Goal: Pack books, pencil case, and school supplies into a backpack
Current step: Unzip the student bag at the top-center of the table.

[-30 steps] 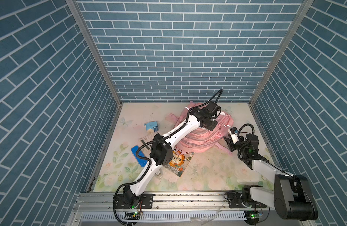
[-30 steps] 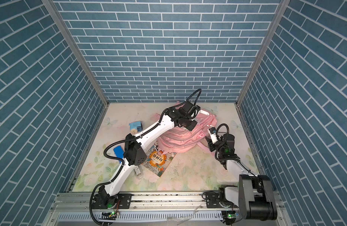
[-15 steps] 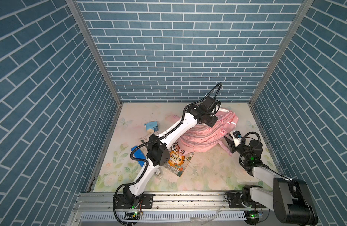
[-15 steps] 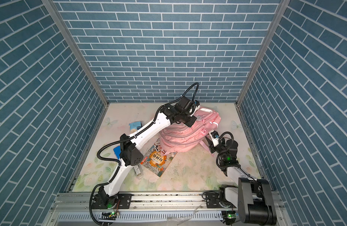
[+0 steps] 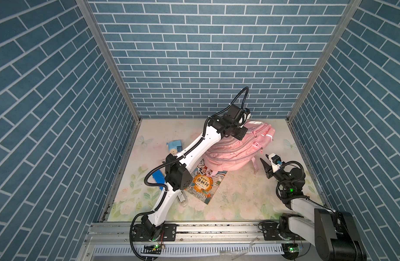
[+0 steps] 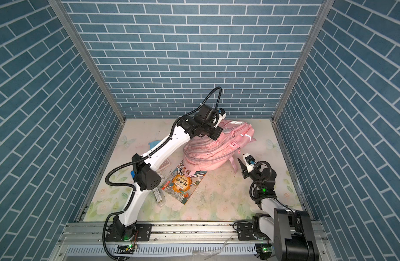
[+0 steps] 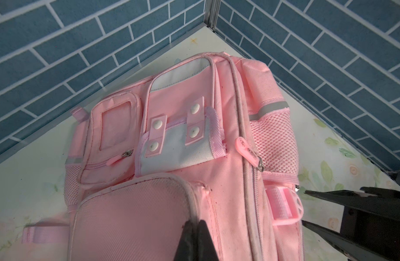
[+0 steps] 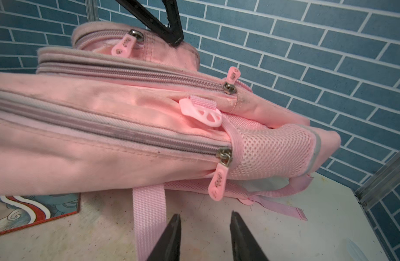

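Floral tabletop [image 5: 239,203] | backpack [image 5: 235,153] lies zipped, overlapping book [image 5: 201,183] | left gripper [image 7: 195,228] closed, perhaps pinning its pocket to steady it | right gripper [image 8: 204,217] parted, empty, facing zipper pull [image 8: 218,183]: we expect unzipping.

The pale pink backpack [image 7: 183,97] fills the left wrist view, resting on the floral table [image 7: 36,180] in a corner of blue brick walls [image 7: 59,45]. The left gripper [image 7: 195,226] is pinched together on the piped edge of the padded front pocket [image 7: 131,214]. Beside the pink side buckle [image 7: 285,203], the right gripper [image 7: 304,207] has its jaws apart, holding nothing.
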You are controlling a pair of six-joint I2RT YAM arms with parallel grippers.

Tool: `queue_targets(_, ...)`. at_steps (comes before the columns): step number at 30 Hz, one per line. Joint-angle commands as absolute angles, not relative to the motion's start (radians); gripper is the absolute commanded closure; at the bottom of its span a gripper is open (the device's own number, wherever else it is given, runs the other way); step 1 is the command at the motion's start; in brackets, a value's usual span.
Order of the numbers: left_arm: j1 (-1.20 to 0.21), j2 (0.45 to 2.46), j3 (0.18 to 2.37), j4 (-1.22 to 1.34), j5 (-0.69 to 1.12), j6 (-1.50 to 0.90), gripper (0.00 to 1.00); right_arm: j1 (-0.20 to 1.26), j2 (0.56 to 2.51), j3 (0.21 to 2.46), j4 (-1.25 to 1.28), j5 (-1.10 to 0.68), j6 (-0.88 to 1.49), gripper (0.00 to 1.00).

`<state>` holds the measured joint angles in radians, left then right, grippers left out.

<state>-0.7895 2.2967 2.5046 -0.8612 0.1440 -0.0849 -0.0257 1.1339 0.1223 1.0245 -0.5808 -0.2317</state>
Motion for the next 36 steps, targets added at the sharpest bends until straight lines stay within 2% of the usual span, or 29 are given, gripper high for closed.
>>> queue_targets(1, -0.792, 2.206, 2.527, -0.751, 0.177, -0.058, 1.0, -0.036, 1.154, 0.142, 1.041, -0.605, -0.231, 0.63)
queue_targets(8, -0.793, 2.196, 2.525, -0.745, 0.19, -0.067, 1.0, -0.051, 1.197, 0.233, 0.937, -0.692, -0.263, 0.66)
queue_targets(17, -0.793, 2.189, 2.513, -0.714, 0.204, -0.09, 1.0, -0.051, 1.273, 0.381, 0.672, -0.788, -0.34, 0.72)
queue_targets(22, -0.794, 2.189, 2.511, -0.71, 0.205, -0.095, 1.0, -0.051, 1.293, 0.382, 0.691, -0.746, -0.301, 0.75)
queue_targets(36, -0.801, 2.197, 2.51, -0.677, 0.177, -0.137, 1.0, -0.052, 1.273, 0.374, 0.683, -0.755, -0.317, 0.92)
